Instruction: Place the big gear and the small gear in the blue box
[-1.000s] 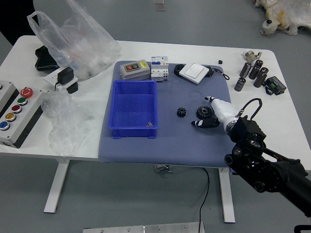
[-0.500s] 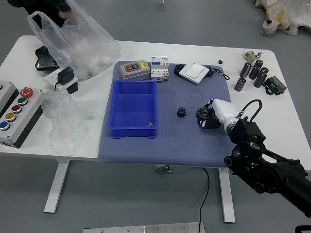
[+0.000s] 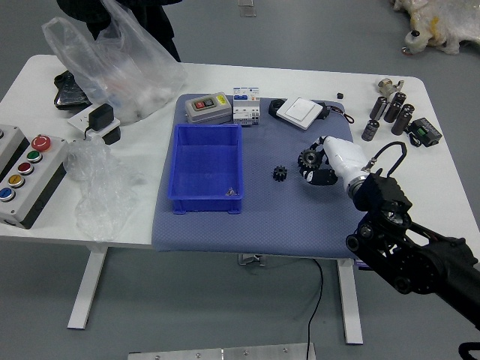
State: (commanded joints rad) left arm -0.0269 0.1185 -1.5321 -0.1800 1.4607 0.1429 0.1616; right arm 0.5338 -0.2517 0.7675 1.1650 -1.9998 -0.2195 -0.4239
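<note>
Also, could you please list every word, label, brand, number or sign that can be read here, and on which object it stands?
No text is readable.
Grey device: yellow-and-red markings, too small to read.
Blue-and-white item: markings too small.
Button panel: no lettering can be made out.

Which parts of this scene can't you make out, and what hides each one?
All in the head view:
- Big gear: the side toward the right hand is covered by that hand.
- Left hand: out of view.
- Person: mostly cut off by the top edge.
- Object in the blue box's near right corner: too small to identify.
- Robot's right arm: cut off by the right edge.
</note>
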